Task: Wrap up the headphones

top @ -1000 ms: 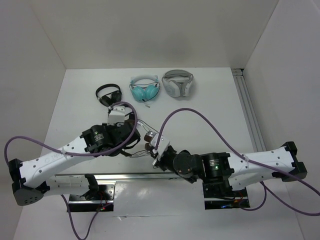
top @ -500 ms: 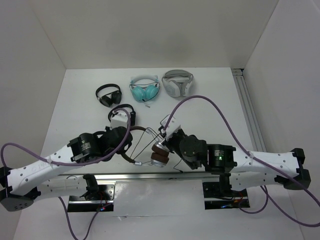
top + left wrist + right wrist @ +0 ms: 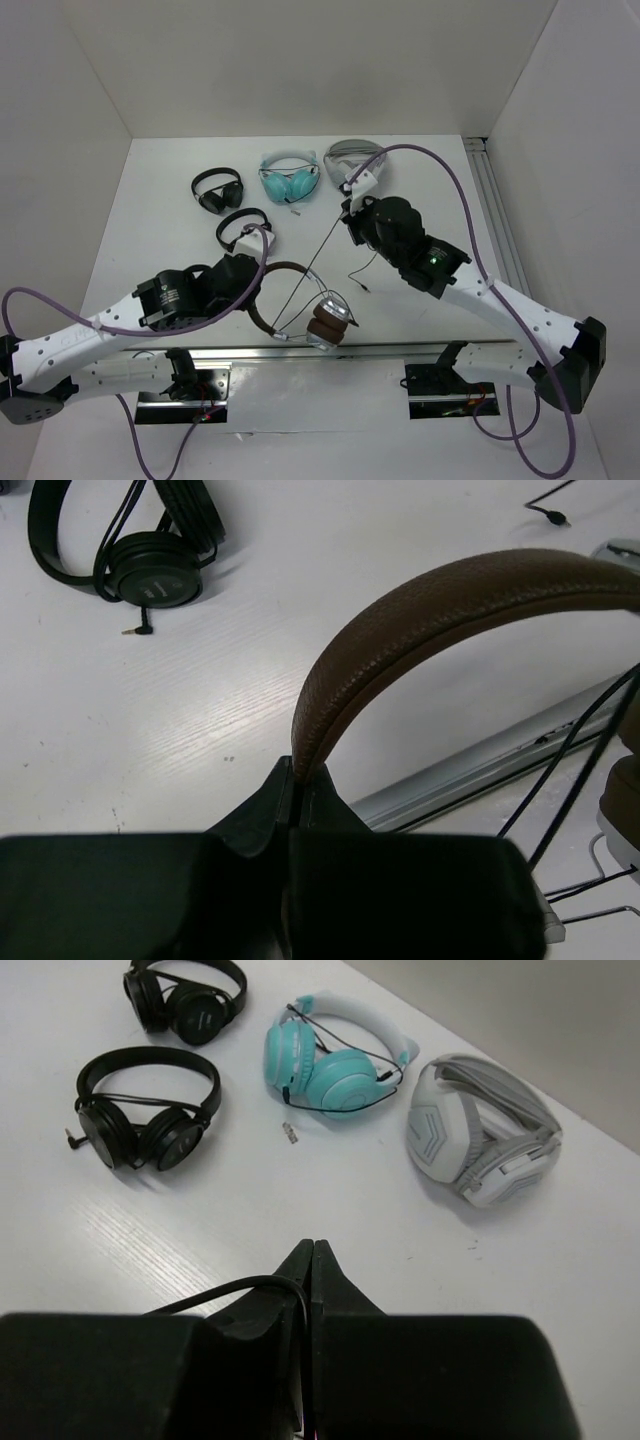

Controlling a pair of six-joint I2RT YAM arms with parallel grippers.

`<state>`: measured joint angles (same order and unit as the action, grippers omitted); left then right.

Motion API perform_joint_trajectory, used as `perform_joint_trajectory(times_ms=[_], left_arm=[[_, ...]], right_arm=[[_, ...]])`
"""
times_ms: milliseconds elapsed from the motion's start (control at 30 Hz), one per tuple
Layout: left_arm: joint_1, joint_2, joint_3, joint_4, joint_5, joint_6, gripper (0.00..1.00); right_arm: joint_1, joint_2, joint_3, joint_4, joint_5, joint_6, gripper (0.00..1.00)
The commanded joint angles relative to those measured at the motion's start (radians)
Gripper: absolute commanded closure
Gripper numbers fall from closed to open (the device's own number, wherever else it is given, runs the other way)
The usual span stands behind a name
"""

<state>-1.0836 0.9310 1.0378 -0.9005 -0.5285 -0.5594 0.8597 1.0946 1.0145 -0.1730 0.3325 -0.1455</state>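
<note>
Brown headphones are held up over the near edge of the table, with the headband clamped tight in the left gripper. Their thin black cable runs taut up to the right gripper, which is pinching it, over near the grey pair.

From above, the left arm's wrist hid the left tool and the near end of the headphones' headband. It also covered part of a black headset. In the left wrist view the headband ran off the right edge, where an earcup was also cut. In the right wrist view the cable disappeared between the right tool's fingers. Another black headset was clipped at the top, and a speck by the teal headset was too small to name.
</note>
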Motion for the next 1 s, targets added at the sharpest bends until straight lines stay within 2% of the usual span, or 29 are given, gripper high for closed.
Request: perform_joint_trajectory(times_ms=[0,467,633,833,967], left_arm=[[-0.004,-0.026,0.004,0.025,0.076,0.061,1.0],[-0.004,-0.067,0.057,0.051,0.211,0.124,1.0],[-0.004,-0.089,0.145,0.029,0.168,0.079,1.0],[-0.004,-0.058,0.301,0.005,0.075,0.001,1.0],[-0.004,-0.017,0.407,0.005,0.027,-0.065,1.0]], right_arm=[[-0.099,0.031,0.073,0.079,-0.151,0.029,0.95],[-0.151,0.085,0.009,0.164,-0.286,0.06,0.93],[-0.162,0.094,-0.083,0.239,-0.36,0.124,0.99],[-0.162,0.119,-0.206,0.397,-0.51,0.223,0.99],[-0.162,0.165,-0.281,0.583,-0.618,0.312,0.96]])
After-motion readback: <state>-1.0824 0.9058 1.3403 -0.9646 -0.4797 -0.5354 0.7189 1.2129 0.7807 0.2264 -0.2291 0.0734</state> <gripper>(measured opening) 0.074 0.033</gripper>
